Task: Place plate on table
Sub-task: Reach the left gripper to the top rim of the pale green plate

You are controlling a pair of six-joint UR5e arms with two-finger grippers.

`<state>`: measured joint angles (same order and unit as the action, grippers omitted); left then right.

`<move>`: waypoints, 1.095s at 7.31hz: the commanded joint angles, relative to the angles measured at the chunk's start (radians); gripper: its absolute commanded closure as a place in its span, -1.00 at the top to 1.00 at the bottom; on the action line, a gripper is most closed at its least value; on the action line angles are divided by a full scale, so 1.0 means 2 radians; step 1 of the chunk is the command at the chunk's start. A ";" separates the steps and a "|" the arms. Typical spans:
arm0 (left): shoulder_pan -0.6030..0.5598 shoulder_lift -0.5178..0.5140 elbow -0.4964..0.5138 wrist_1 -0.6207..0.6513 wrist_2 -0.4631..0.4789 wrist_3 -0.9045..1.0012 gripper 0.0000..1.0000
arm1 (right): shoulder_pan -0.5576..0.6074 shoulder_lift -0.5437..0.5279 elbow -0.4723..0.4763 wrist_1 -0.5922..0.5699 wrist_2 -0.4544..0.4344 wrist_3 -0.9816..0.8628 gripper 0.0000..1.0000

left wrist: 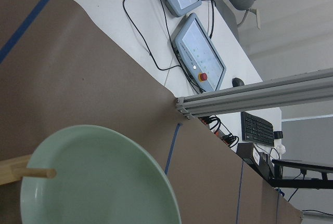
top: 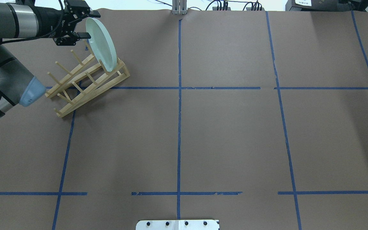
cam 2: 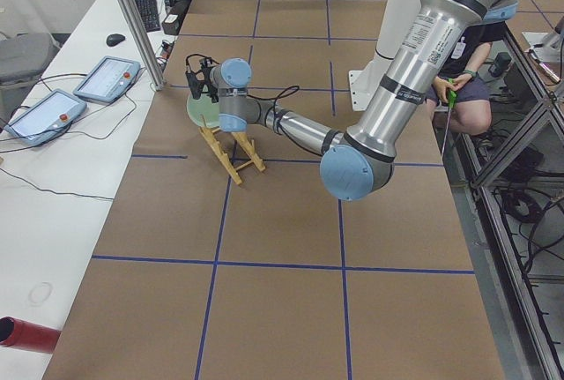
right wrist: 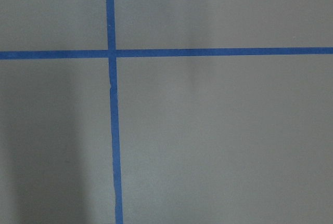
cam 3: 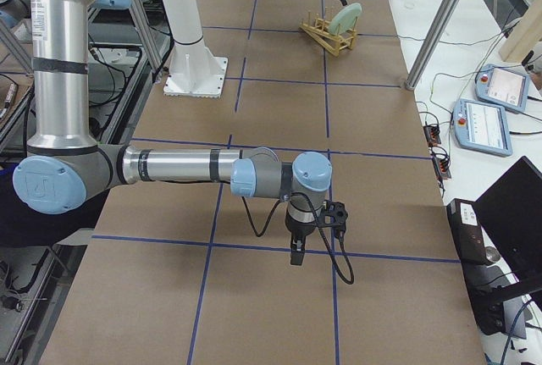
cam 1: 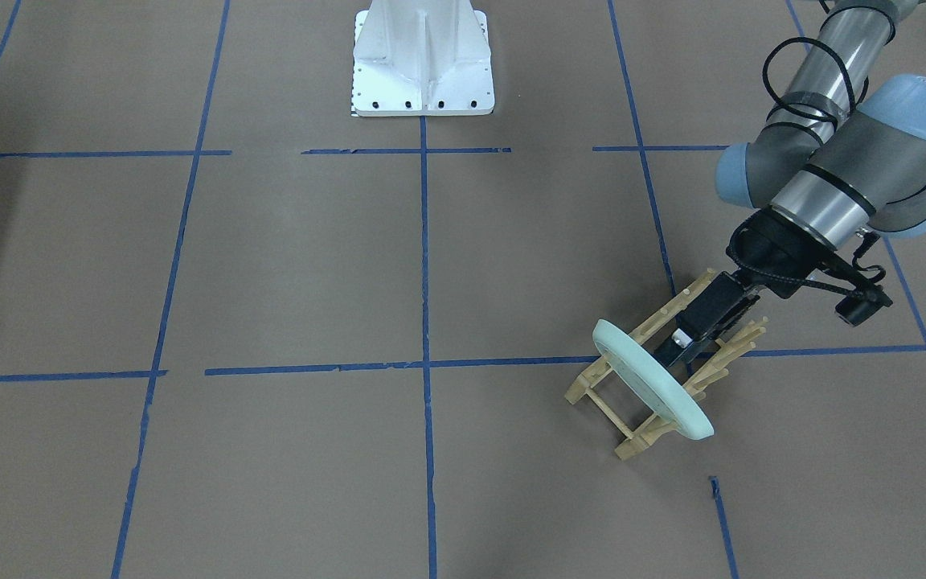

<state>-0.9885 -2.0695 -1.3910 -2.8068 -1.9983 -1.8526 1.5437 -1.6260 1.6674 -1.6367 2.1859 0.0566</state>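
Table [top: 228, 137]: overhead shows plate [top: 102, 44]; right-side view alone shows right gripper [cam 3: 294, 257].

overhead: behind robot, facing forward-down, whole table [top: 228, 134] | front-facing: operators' edge, steeply down, robot base [cam 1: 423, 56] at top | left/right: table ends, high, distant | left wrist: close on plate [left wrist: 99, 182], shared with all exterior views | right wrist: close, straight down on tape cross [right wrist: 110, 53]

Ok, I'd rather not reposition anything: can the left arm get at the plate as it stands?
Probably yes: the left gripper sits right at the plate's upper rim, nothing between them; the wooden rack's pegs only hold it lower down.
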 commanded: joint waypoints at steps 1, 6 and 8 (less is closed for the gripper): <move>0.006 -0.008 0.012 0.001 0.002 0.000 0.33 | 0.000 0.000 0.000 0.000 0.000 -0.001 1.00; 0.007 -0.012 0.012 0.001 0.002 0.001 -0.29 | 0.000 0.000 0.000 0.000 0.000 -0.001 1.00; 0.007 -0.012 0.011 0.000 0.002 0.001 -0.80 | 0.000 0.000 0.000 -0.001 0.000 -0.001 1.00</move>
<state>-0.9742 -2.0938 -1.3669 -2.8059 -1.9942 -1.8506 1.5437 -1.6260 1.6674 -1.6370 2.1859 0.0561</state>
